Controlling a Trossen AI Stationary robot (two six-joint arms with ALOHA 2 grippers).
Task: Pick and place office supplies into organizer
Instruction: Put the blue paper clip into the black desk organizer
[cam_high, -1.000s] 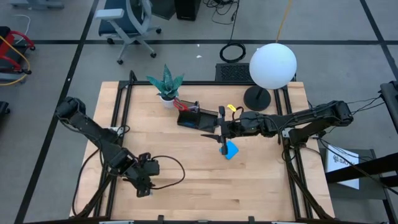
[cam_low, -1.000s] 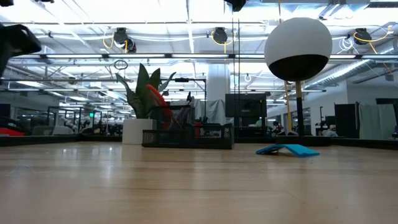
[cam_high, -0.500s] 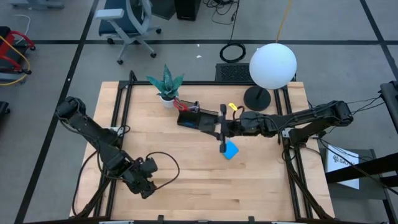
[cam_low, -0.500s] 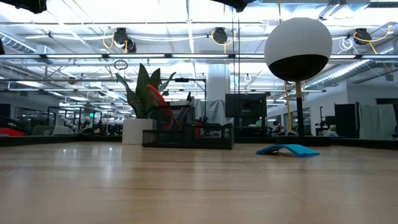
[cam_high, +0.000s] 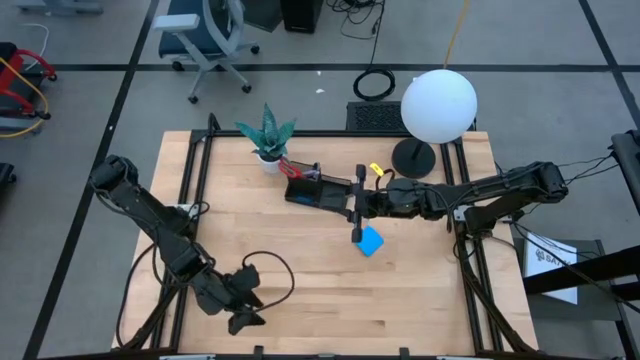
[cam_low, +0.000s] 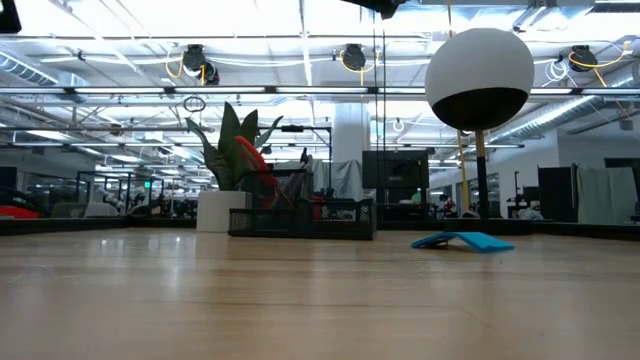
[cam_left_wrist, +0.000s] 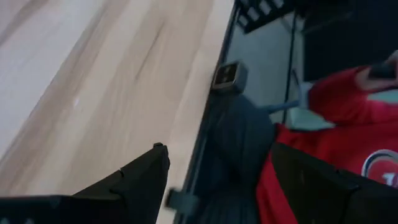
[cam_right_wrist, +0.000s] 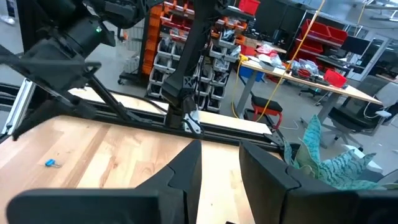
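The black organizer stands at the table's far middle, also in the low view. Red scissors handles stick up from its back section. The blue notepad stands bent like a low tent on the wood just near of it. A tiny blue block lies on the table farther left. My right gripper hovers at the organizer's right end, above the table; its fingers stand a narrow gap apart with nothing between them. My left gripper is open at the near-left edge.
A potted plant stands left of the organizer at the far edge. A white globe lamp on a round black base stands at the far right. A person in red shows beyond the near edge. Bare wood lies between the arms.
My left gripper has moved toward the table's near edge and turned, staying open. My right gripper has kept its place by the organizer.
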